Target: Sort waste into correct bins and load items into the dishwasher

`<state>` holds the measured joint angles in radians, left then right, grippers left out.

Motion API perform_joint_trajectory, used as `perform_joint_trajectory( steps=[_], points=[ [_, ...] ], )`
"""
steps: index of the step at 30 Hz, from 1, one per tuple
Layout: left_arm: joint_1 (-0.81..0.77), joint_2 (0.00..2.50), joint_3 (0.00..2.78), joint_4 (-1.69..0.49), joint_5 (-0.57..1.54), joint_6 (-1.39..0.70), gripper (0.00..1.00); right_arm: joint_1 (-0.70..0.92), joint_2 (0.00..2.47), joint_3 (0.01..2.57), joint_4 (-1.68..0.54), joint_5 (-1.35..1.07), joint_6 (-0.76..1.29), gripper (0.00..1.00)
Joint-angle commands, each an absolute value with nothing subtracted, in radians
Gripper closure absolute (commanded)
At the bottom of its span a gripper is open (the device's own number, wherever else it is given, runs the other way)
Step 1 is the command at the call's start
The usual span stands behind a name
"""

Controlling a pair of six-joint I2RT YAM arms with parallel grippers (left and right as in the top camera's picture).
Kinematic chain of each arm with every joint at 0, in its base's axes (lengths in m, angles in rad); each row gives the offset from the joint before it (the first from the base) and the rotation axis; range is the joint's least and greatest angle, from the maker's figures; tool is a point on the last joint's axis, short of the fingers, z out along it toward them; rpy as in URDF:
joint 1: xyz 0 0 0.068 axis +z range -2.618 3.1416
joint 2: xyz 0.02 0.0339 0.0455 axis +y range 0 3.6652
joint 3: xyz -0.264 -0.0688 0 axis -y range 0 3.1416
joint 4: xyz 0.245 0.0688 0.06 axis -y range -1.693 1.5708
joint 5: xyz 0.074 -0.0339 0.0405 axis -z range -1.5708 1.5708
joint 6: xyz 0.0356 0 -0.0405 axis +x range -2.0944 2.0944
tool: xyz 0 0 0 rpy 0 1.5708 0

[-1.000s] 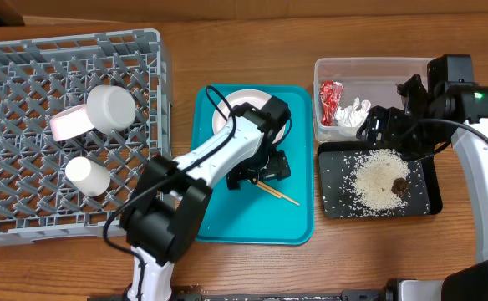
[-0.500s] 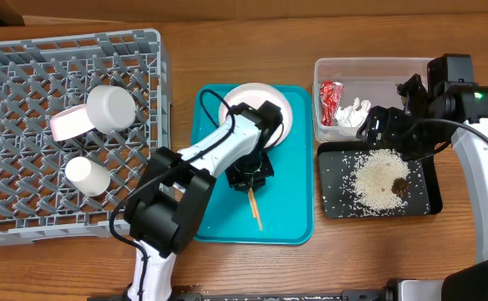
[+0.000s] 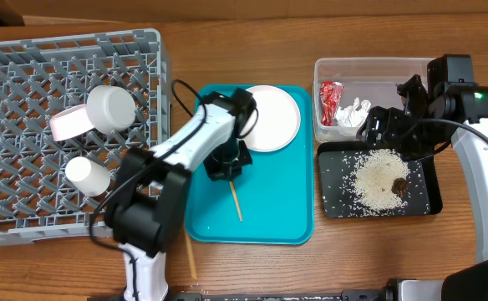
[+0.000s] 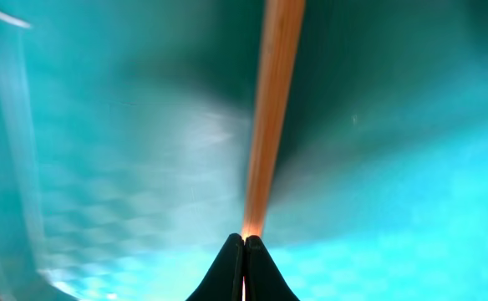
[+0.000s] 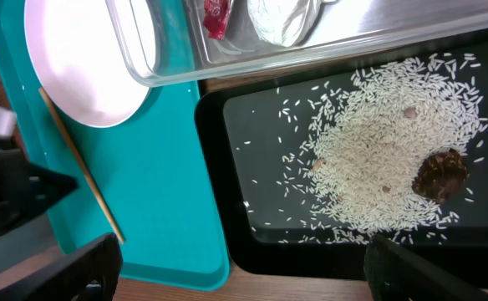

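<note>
My left gripper is shut on the middle of a wooden chopstick over the teal tray; the left wrist view shows the stick running out from the closed fingertips of that gripper. A second chopstick lies on the table below the tray. The white plate rests on the tray's far right part. My right gripper hangs open above the black tray, which holds rice and a brown lump. The clear tub holds the red wrapper and tissue.
The grey dish rack fills the left side and carries a white bowl, a pink bowl and a small white cup. The teal tray sits between the rack and the two bins.
My left gripper closed on the chopstick and swung it left across the teal tray, uncovering the plate. One chopstick now lies on the table below the tray. The right arm stayed still.
</note>
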<state>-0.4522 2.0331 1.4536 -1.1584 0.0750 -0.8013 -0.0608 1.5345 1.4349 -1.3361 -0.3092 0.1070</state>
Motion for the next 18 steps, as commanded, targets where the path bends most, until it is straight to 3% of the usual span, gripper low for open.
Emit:
perform_joint_trajectory(
  steps=[1, 6, 8, 9, 12, 18],
  points=[
    [-0.427, 1.844, 1.449, -1.159, -0.034, -0.748, 0.96, -0.06, 1.506, 1.462, -1.334, -0.307, 0.1, 0.06],
    [-0.423, 1.726, 1.449, -1.155, -0.041, -0.716, 0.94, -0.06, 1.506, 1.462, -1.333, -0.307, 0.1, 0.06],
    [-0.423, 1.716, 1.449, -1.174, -0.04, -0.717, 0.86, -0.06, 1.506, 1.462, -1.334, -0.307, 0.1, 0.06],
    [-0.423, 1.716, 1.449, -1.201, -0.04, -0.718, 0.7, -0.06, 1.506, 1.462, -1.335, -0.307, 0.1, 0.06],
    [-0.423, 1.717, 1.442, -1.229, -0.039, -0.738, 0.57, -0.06, 1.506, 1.462, -1.333, -0.307, 0.1, 0.05],
    [-0.426, 1.73, 1.388, -1.211, -0.035, -0.829, 0.6, -0.06, 1.506, 1.462, -1.334, -0.307, 0.1, 0.05]
  ],
)
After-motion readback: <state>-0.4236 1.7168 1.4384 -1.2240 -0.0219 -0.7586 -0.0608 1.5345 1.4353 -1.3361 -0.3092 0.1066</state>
